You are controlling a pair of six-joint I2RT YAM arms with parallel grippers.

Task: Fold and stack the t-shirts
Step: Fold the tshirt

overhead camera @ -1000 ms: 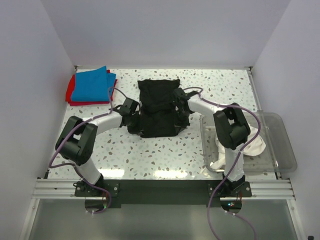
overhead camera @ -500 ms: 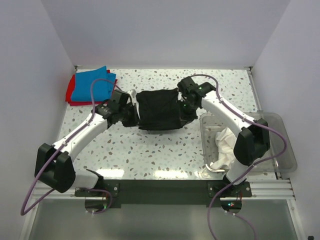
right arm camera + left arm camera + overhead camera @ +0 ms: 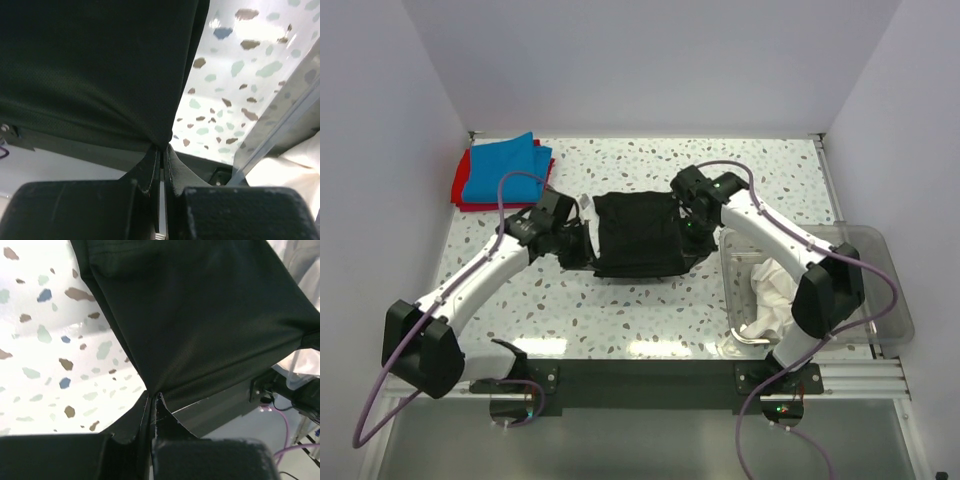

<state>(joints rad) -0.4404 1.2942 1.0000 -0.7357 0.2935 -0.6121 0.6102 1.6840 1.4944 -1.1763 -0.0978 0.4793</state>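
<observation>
Spanning left to right, black t-shirt [image 3: 638, 235] pulled taut.

Both arms same build: left arm [image 3: 485, 268] & right arm [image 3: 768, 226] are white tube links w/ chunky black joint housings. Lilac cable [image 3: 520, 174] runs ext. along each arm in loose loops, down past the base. Black base plates [image 3: 510, 380] at the bottom, tiny green light [image 3: 767, 407] under the right one. Left gripper [image 3: 576, 240] & right gripper [image 3: 692, 228] all black. On wrist cams the fingers [image 3: 125, 440] are matte black, slightly grainy, wide blocks tapering to thin tips w/ pale scuffed edges.
</observation>
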